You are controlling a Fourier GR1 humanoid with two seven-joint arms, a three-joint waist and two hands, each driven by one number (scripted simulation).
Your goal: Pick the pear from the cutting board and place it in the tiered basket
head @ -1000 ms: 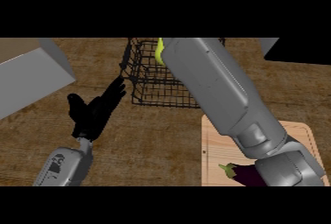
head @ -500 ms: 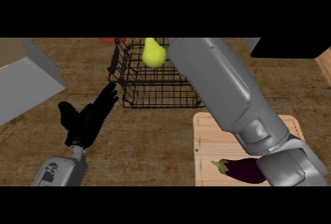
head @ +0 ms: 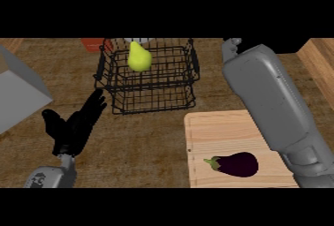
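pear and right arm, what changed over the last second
The pear now lies uncovered in the tiered basket; a second ago the right forearm hid most of it. That forearm has drawn back rightward. The left hand stays open at lower left, and the eggplant stays on the cutting board.

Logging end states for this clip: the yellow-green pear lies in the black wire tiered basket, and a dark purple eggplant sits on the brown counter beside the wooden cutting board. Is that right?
Not quite. The yellow-green pear does lie in the black wire tiered basket, but the dark purple eggplant sits on the light wooden cutting board itself, not on the brown counter beside it. The head view shows this.
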